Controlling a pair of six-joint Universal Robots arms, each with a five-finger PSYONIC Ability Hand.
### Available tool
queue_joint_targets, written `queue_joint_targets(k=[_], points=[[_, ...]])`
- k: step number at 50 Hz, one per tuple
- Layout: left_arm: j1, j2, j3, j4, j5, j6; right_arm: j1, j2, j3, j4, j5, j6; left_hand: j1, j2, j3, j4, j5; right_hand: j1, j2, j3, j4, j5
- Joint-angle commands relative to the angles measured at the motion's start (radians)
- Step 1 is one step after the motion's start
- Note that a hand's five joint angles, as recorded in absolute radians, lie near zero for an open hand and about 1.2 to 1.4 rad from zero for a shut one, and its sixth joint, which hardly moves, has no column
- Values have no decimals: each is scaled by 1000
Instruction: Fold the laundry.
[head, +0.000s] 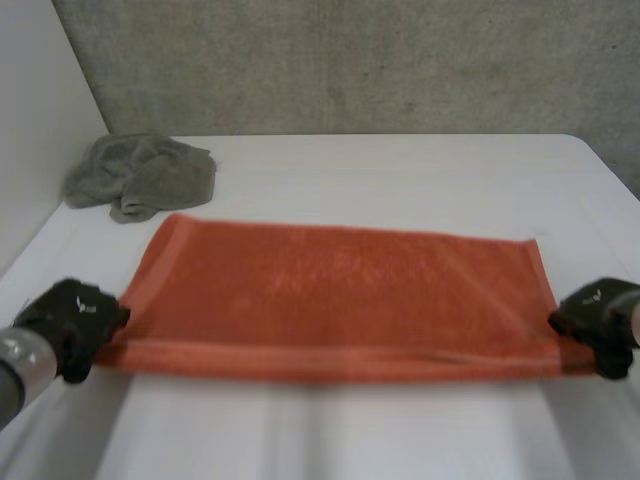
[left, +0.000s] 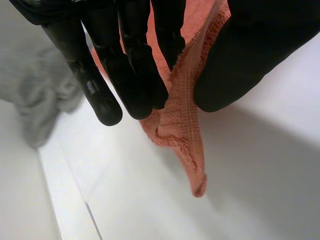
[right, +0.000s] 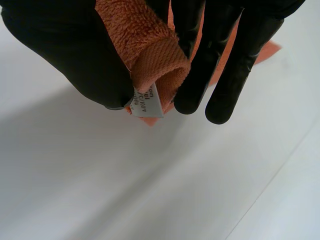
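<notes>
An orange towel (head: 340, 300) is spread out over the white table (head: 400, 170), its near edge held up off it between my hands. My left hand (head: 72, 318) is at its near left corner. In the left wrist view the orange towel's corner (left: 182, 135) is pinched between the thumb (left: 245, 55) and the fingers (left: 137, 75), its tip hanging down. My right hand (head: 598, 322) is at the near right corner. There the thumb (right: 65, 50) and fingers (right: 220, 55) pinch the bunched corner (right: 150, 55), with a small white label (right: 149, 102) sticking out below.
A crumpled grey cloth (head: 140, 175) lies at the table's far left, also blurred beside my left hand as the grey cloth (left: 35, 95). A concrete wall (head: 350, 60) stands behind the table. A white side panel (head: 30, 120) borders the left.
</notes>
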Motion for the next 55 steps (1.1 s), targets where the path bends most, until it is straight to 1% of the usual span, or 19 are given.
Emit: queue_joint_targets(k=[1,3,7,9,12,19,27,35,36,37,38,39,40,41,42,43,47,53,55], points=[[18,56,-28,-81,5,106,-53,-54,35,63,-10,-63,260,205,209,198,243,409,228,212,208,230],[14,49,-18,-63,4,104,-51,-54,35,29,-10,-62,260,205,209,198,243,409,228,212,208,230],[-11,-51,37,17,4,101,-42,-43,23,-67,-8,-42,260,205,209,198,243,409,228,212,208,230],[-81,-128,111,86,1,83,-37,-12,-2,-139,-1,12,260,205,209,198,243,409,228,212,208,230],[-150,-235,212,210,-12,32,-19,73,-62,-236,11,95,260,205,209,198,243,409,228,212,208,230],[-173,-482,411,411,-39,11,76,254,-224,-330,93,147,260,205,209,198,243,409,228,212,208,230],[-212,-735,675,447,-116,12,124,432,-419,-380,198,153,260,205,209,198,243,409,228,212,208,230],[-227,-840,772,503,-121,12,155,509,-530,-465,246,147,260,205,209,198,243,409,228,212,208,230],[-233,-841,772,516,-119,12,156,515,-539,-465,252,146,260,205,209,198,243,332,150,135,131,152],[-239,-841,769,526,-118,12,156,523,-548,-462,260,146,98,43,46,36,81,-47,-228,-244,-248,-226],[-247,-841,766,537,-119,14,158,528,-556,-459,271,149,-183,-238,-234,-245,-200,-461,-642,-657,-662,-640],[-262,-840,756,560,-119,12,162,531,-565,-457,294,152,-642,-697,-693,-704,-659,-813,-994,-1009,-1014,-992],[-267,-837,746,571,-118,12,165,529,-571,-457,307,152,-911,-966,-962,-973,-928,-813,-994,-1009,-1014,-992],[-270,-832,739,585,-115,14,167,526,-573,-457,317,153,-962,-1017,-1013,-1024,-978,-813,-994,-1009,-1014,-992],[-276,-829,729,599,-116,15,168,522,-576,-456,324,153,-909,-964,-960,-971,-926,-813,-994,-1009,-1014,-992],[-284,-820,717,625,-116,17,168,502,-579,-456,337,155,-962,-1017,-1013,-1024,-978,-813,-994,-1009,-1014,-992],[-293,-772,691,657,-122,11,162,389,-568,-457,350,165,-962,-1017,-1013,-1024,-978,-813,-994,-1009,-1014,-992],[-287,-660,619,655,-127,-2,162,201,-522,-456,332,231,-962,-1017,-1013,-1024,-978,-813,-994,-1009,-1014,-992],[-287,-605,569,652,-125,-5,161,148,-484,-430,296,244,-962,-1017,-1013,-1024,-978,-813,-994,-1009,-1014,-992]])
